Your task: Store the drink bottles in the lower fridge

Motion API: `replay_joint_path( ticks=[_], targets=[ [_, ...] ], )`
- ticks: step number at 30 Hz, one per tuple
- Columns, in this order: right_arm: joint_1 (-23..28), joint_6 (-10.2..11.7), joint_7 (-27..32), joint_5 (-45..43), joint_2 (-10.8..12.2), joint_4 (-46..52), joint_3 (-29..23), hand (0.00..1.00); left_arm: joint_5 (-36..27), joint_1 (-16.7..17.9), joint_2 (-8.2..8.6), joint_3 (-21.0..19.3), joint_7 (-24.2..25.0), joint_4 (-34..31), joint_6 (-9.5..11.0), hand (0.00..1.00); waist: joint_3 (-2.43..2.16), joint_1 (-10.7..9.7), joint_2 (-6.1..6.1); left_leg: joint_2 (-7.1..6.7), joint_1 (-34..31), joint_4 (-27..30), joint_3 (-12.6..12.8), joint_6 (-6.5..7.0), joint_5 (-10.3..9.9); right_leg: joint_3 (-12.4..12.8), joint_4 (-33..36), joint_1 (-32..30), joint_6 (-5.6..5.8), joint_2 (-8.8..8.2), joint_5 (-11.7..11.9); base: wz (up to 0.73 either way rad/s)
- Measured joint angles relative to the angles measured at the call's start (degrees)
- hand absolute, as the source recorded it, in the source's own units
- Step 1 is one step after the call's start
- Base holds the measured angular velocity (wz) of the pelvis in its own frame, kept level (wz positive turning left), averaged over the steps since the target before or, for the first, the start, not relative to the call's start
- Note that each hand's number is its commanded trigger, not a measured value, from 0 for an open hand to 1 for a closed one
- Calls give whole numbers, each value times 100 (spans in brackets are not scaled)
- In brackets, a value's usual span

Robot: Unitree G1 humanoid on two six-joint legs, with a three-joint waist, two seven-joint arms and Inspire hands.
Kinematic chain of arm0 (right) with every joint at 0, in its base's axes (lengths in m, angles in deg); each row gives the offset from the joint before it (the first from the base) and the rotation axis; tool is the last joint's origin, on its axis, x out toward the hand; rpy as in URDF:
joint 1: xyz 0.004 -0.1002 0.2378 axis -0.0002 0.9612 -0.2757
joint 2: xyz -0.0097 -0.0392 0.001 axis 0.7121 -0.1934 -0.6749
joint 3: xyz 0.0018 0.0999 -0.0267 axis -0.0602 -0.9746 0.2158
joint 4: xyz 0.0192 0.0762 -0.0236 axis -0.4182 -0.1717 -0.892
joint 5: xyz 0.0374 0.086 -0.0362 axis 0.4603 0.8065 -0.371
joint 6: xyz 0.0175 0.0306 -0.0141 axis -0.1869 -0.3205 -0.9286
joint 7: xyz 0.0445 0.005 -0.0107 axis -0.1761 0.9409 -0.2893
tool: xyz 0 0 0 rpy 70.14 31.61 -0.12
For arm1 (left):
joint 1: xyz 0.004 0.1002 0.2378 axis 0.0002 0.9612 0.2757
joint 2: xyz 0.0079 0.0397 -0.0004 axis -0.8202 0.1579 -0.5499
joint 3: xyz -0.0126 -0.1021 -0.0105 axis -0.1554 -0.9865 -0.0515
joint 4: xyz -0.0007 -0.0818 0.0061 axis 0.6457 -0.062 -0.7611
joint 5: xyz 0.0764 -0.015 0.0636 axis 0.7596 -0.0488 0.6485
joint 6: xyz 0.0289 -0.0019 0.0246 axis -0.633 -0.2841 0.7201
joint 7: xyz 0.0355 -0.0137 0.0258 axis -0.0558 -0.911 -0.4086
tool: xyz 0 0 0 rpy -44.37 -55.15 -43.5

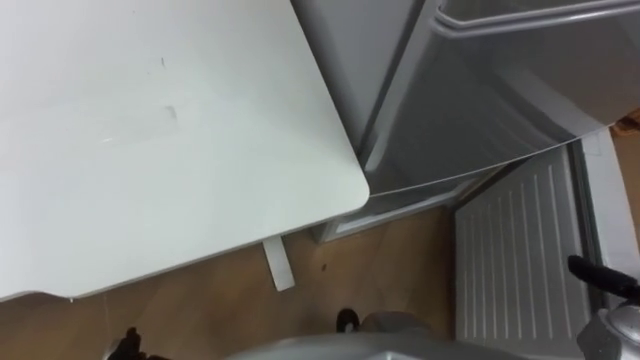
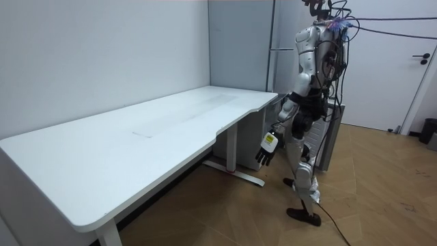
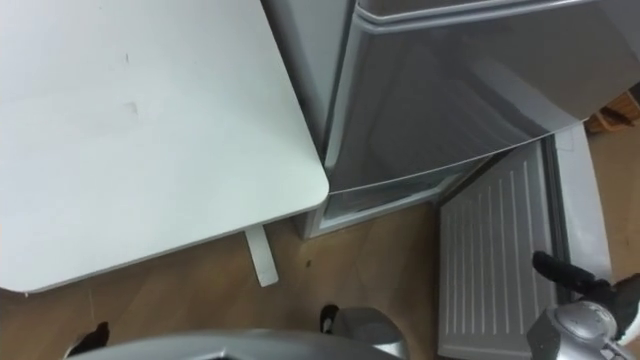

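While the robot is standing between tabletop [image 1: 150, 150] and fridge [image 1: 480, 110] | left robot hand [image 2: 268, 149] is hanging loosely spread, holding nothing | right robot hand [image 1: 598, 274] is showing beside the fridge, state: cannot tell

Bare office-like room: white desk [image 2: 136, 150], fridge [image 1: 480, 110], wood floor [image 2: 382, 198].

A long white counter [image 2: 136, 143] is set against a pale wall [image 2: 102, 55]. Wooden floor [image 2: 382, 198] is seen beneath it, and a white door [image 2: 389, 82] is seen beyond.

White table [image 1: 150, 150]; grey fridge [image 1: 480, 110] (ribbed white door [image 1: 515, 260]); brown floor [image 1: 400, 260].
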Motion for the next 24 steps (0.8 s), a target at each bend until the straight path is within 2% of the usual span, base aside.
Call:
replay_joint_path(
  ticks=[7,15,24],
  targets=[
    [64,12,1,139,1,-263,-87,0,-1,16,-3,-1,148,0,0,0,17,8,-55,-1,6,-1,2,0,0,4,-18,19,0,1,0,0],
    [145,176,-5,218,0,-693,-190,0,-2,21,-4,-11,114,-27,-1,0,-5,14,6,14,9,-41,-7,-2,-1,-29,-22,17,0,7,0,0],
    [192,48,-33,257,1,-896,-235,0,2,22,-4,-9,110,-85,-12,0,-10,-46,65,18,9,-95,-7,-2,-1,-41,-15,11,0,11,1,0]
  ],
)
